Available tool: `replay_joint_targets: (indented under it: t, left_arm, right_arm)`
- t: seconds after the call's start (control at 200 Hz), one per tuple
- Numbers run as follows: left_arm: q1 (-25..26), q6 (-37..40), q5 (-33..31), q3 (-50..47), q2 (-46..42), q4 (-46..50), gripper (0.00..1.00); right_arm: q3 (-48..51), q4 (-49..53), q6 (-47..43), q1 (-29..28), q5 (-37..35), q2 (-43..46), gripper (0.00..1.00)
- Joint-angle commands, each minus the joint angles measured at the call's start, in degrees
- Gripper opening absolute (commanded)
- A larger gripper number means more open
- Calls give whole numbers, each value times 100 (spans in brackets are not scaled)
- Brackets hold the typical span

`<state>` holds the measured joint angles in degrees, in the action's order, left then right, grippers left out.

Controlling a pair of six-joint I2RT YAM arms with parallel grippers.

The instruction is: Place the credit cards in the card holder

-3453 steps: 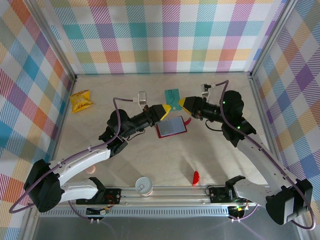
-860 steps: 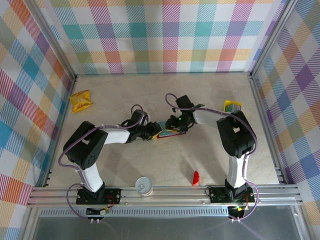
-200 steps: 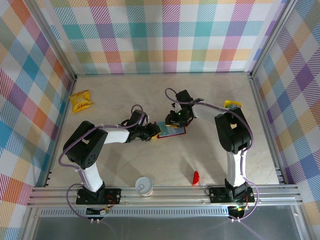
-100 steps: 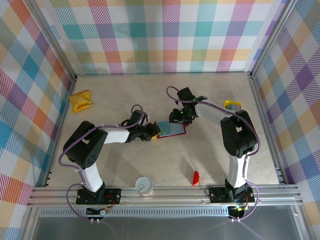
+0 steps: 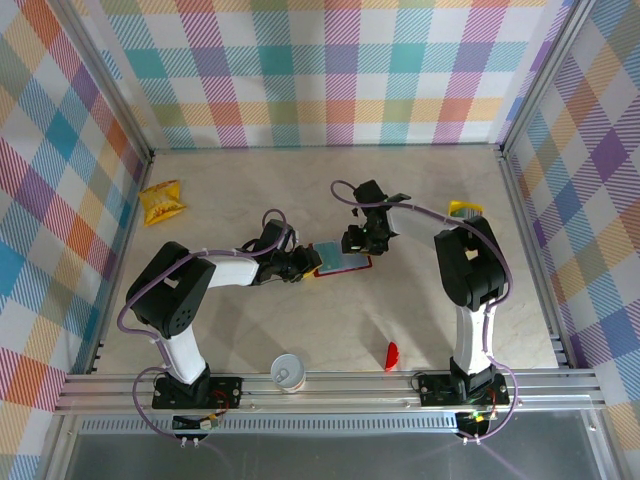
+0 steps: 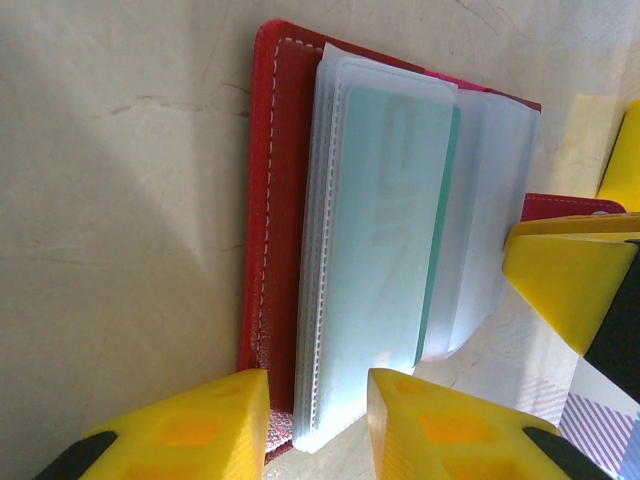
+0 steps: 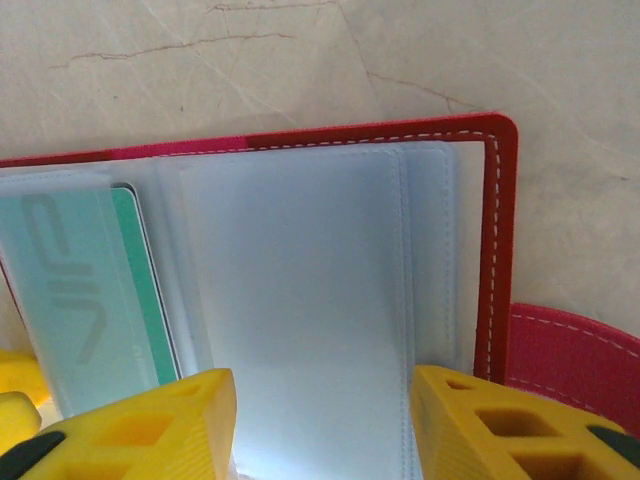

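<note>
One open card holder [image 6: 275,200], one teal credit card [image 6: 395,200] inside, left gripper [image 6: 318,400] part open at its edge, right gripper [image 7: 322,385] spread

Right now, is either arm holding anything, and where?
Left gripper straddles the left edge of the card holder; real grip cannot be told. Right gripper: open, holds nothing.

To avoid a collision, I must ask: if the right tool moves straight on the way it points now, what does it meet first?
Most likely the clear sleeve of the open card holder, lying just ahead of the right tool; depth is unclear.
</note>
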<state>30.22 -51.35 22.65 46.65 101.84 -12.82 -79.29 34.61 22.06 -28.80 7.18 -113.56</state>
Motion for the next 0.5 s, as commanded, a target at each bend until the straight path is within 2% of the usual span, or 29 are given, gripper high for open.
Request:
replay_joint_targets:
  t: [0.0, 0.495]
  left_arm:
    - [-51, 46, 33, -3, -40, -1, 31]
    - [-51, 55, 42, -22, -64, 16, 31]
  right_arm:
    - [-135, 109, -80, 38, 21, -100, 49]
    - [-86, -226, 56, 50, 861, -177, 46]
